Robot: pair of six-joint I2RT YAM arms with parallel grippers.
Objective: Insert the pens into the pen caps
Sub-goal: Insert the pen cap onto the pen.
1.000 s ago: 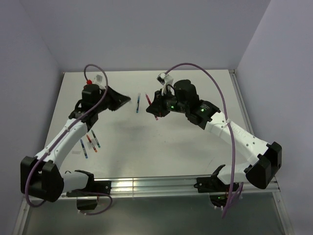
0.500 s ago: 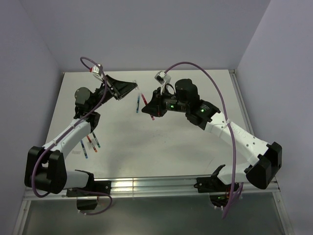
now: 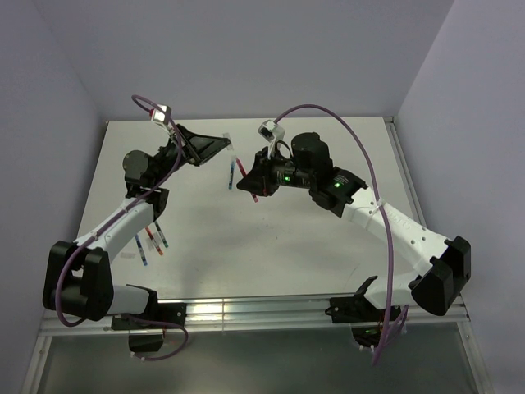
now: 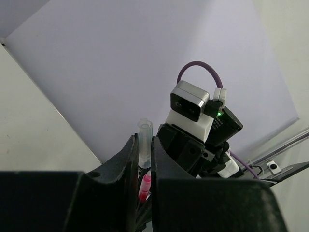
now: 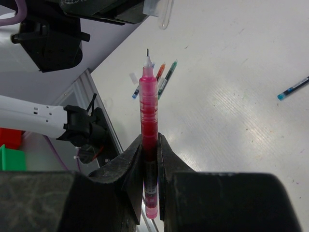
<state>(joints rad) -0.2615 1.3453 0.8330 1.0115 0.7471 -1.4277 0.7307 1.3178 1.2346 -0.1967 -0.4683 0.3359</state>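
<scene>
We see left tool (image 4: pixel 144 150) clenched on clear pen cap (image 4: pixel 144 129), its base hidden, right tool (image 5: pixel 149 147) grasping red pen (image 5: pixel 148 96)

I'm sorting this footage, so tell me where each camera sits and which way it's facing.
Top: above and behind the arms, looking down on the table; left arm and right arm show whole.
Left wrist: looks past the left gripper, shut on a clear cap, at the right arm's camera.
Right wrist: looks down past the right gripper, shut on a red pen, at the table.
Shared: both wrist views show pen and cap.
</scene>
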